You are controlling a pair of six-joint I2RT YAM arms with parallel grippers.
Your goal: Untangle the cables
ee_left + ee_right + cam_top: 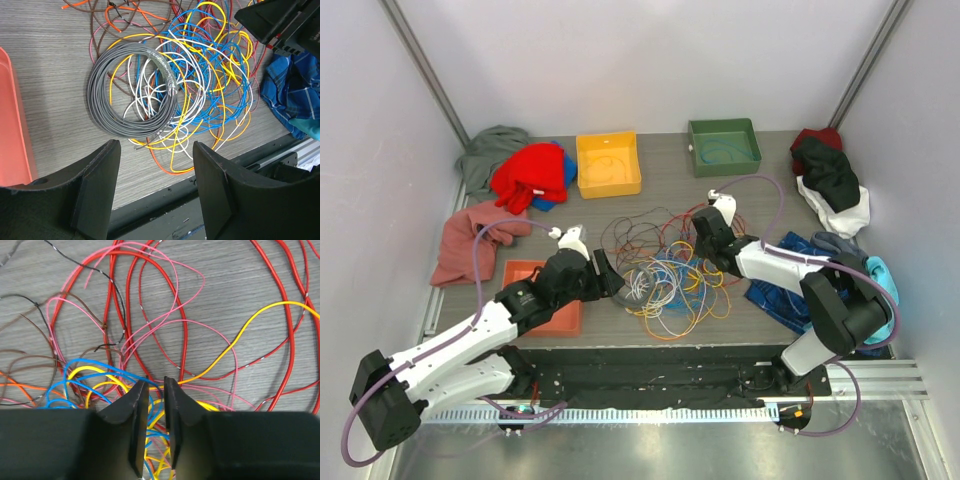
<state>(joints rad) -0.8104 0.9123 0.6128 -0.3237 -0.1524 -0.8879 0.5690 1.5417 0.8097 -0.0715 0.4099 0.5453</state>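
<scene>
The cables [665,280] lie heaped on the table [660,205] between the 2 arms, the grey coil [102,107] flat just ahead of the spread left claw [156,147], while the right claw [156,382], nearly pressed together, hangs over the red-and-blue side, any pinch unclear.

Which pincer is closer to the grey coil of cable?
Left. The open left pincer hangs right at the grey coil, at its near edge; the right pincer is on the other side of the cables, well beyond it.
</scene>
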